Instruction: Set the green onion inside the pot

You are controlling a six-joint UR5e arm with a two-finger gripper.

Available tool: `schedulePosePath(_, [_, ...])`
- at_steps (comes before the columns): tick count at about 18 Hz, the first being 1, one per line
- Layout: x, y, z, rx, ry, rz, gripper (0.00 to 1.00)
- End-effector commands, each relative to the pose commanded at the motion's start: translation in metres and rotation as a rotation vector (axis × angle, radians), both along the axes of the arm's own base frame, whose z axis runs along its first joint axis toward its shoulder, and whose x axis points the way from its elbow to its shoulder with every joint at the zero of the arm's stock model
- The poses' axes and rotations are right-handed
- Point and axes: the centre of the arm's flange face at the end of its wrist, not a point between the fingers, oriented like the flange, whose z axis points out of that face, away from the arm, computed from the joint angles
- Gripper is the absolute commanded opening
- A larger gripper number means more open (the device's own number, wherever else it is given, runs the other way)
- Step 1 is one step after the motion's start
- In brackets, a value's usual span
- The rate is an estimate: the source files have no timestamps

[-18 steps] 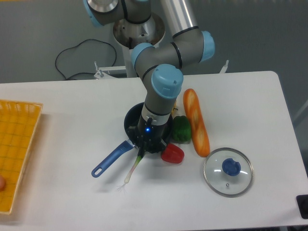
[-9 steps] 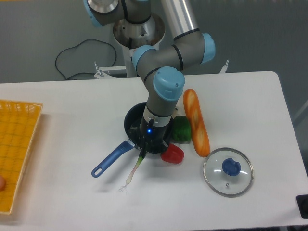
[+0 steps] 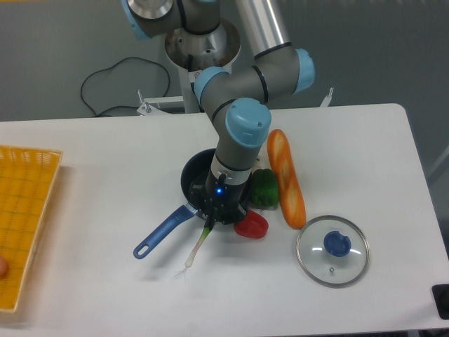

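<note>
From my screen the arm [image 3: 242,77] reaches forward from its base at the back of the table [image 3: 84,161], bends at the elbow and drops its wrist almost straight down over the near rim of the pot [image 3: 191,177]. The gripper [image 3: 216,216] sits low at that rim, with a small blue light glowing on its body. Its fingers are hidden under the wrist housing, so I cannot tell whether they are apart, together, or clamped on the stalk.

The green onion [image 3: 198,245] comes out from directly under the gripper. Its long axis runs diagonally, upper end toward the pot and tucked out of sight beneath the gripper, pale stem and tiny roots pointing down and to the left over the table. I only see the pale lower part and some of the green above it; the rest is covered.

The pot's blue handle [image 3: 163,232] sticks out down-left, roughly parallel to the stalk and just beside it. A red pepper [image 3: 252,225] lies right next to the gripper on the other side, with a green pepper [image 3: 264,189] behind it and a long bread loaf [image 3: 285,178] beyond that. A glass lid [image 3: 332,250] with a blue knob rests well apart to the right. A yellow basket [image 3: 24,210] sits at the far left edge.
</note>
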Motion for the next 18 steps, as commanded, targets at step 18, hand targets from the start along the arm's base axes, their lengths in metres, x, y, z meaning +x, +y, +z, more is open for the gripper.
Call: schedulePosePath(18, [-0.0036,-0.0017,0.0023,0.003,0.004,0.006,0.47])
